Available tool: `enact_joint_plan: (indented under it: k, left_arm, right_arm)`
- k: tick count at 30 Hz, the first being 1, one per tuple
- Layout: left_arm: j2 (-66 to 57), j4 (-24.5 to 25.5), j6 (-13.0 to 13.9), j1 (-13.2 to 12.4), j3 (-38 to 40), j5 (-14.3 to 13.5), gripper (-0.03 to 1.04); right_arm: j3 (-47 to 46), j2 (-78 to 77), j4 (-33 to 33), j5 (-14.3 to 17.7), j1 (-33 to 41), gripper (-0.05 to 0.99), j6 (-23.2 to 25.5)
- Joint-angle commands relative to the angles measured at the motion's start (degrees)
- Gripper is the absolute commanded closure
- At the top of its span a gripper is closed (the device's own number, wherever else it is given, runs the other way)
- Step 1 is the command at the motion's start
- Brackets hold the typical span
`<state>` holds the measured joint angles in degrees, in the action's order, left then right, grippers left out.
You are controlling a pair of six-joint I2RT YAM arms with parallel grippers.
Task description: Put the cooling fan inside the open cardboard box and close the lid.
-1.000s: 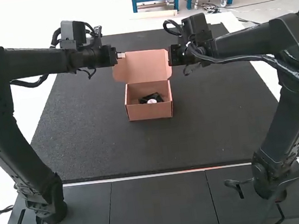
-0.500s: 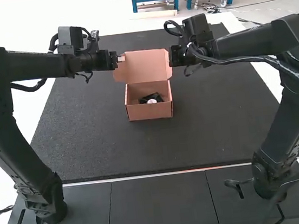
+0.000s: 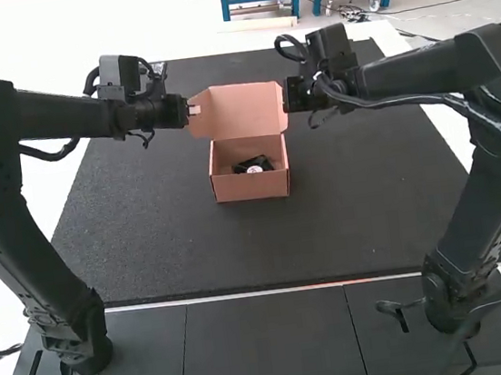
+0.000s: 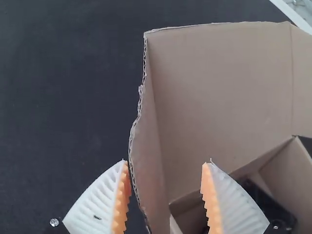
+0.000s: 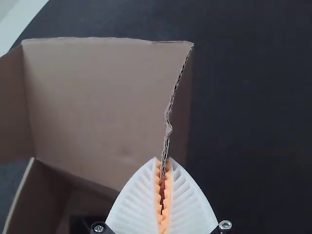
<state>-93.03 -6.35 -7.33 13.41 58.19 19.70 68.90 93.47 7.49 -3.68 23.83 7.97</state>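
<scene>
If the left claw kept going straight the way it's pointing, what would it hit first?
The raised lid of the cardboard box. Its side edge lines up with the gap between the open fingers of the left gripper, so it would probably slip between them rather than be struck head-on.

Glimpsing just part of the cooling fan [image 3: 253,163] over the front wall of the cardboard box [image 3: 250,186] in the high view. Catching the fan's black corner and the box's lower walls at the left wrist view's edge. Catching barely a dark sliver of it at the right wrist view's edge. Seeing the orange pads [image 5: 159,187] of the right gripper [image 5: 164,163] on both sides of the pinched edge of the lid [image 5: 97,107]. Failing to judge any finger gap on the left gripper [image 3: 192,110] in the high view, too small there.
</scene>
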Motion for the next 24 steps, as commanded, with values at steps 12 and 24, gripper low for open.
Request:
enact_joint_plan:
  k: [12, 24]
  left_arm:
    - [1.45, 0.46, 0.13, 0.04, 2.54, -0.02, 0.77]
    - [2.16, -0.42, -0.49, 0.21, 2.45, 0.42, 1.00]
  right_arm:
    - [-2.20, -0.92, -0.89, -1.33, 1.83, 0.95, 0.38]
    - [-1.58, -0.92, -0.98, -1.50, 1.83, 0.95, 0.21]
